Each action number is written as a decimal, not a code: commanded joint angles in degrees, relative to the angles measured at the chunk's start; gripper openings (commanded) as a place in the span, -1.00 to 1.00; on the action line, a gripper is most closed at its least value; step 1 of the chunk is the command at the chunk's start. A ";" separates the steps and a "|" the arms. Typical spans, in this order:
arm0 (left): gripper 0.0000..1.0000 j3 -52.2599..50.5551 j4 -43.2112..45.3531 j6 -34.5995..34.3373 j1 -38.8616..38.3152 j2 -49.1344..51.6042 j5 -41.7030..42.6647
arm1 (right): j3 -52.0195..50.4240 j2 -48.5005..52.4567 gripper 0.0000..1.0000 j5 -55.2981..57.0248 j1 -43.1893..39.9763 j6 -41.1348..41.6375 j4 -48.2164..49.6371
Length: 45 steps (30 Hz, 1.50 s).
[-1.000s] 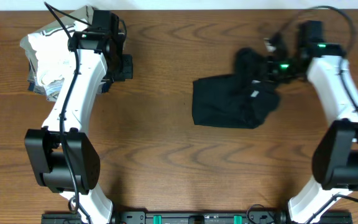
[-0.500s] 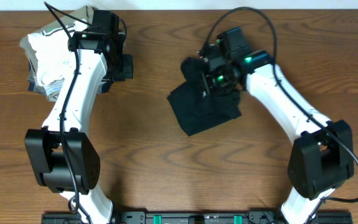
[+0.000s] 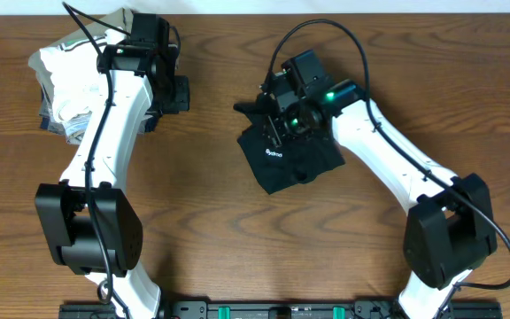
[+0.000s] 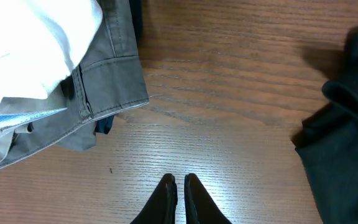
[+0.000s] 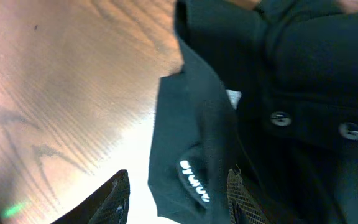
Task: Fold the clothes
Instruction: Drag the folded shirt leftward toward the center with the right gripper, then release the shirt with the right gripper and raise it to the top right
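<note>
– Where is the garment (image 3: 292, 164) lying?
– Mid-frame overhead, beneath the right gripper (image 5: 176, 182), whose jaws are standing wide, nothing between them.
– And the left gripper (image 4: 179, 185)?
– Hovering nearly closed, holding nothing.

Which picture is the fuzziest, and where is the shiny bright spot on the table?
Right wrist view: fuzziest, the black garment and wood grain smeared, with a white glare patch on the table beside the cloth. Left wrist view: sharp grain, only a soft sheen. Overhead view: evenly lit and clear.
</note>
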 commanded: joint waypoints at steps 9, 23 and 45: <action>-0.83 -0.17 0.04 0.98 0.24 0.76 -0.92 | 2.73 -8.00 0.01 -0.98 -5.03 -4.37 -2.75; -0.83 -0.17 0.24 0.98 0.24 0.76 -0.92 | 1.11 0.15 0.08 -4.70 -6.10 -4.37 -5.57; -0.83 -0.17 0.50 0.96 1.51 0.76 -0.92 | -2.78 8.66 -0.04 2.89 4.55 -3.19 -10.47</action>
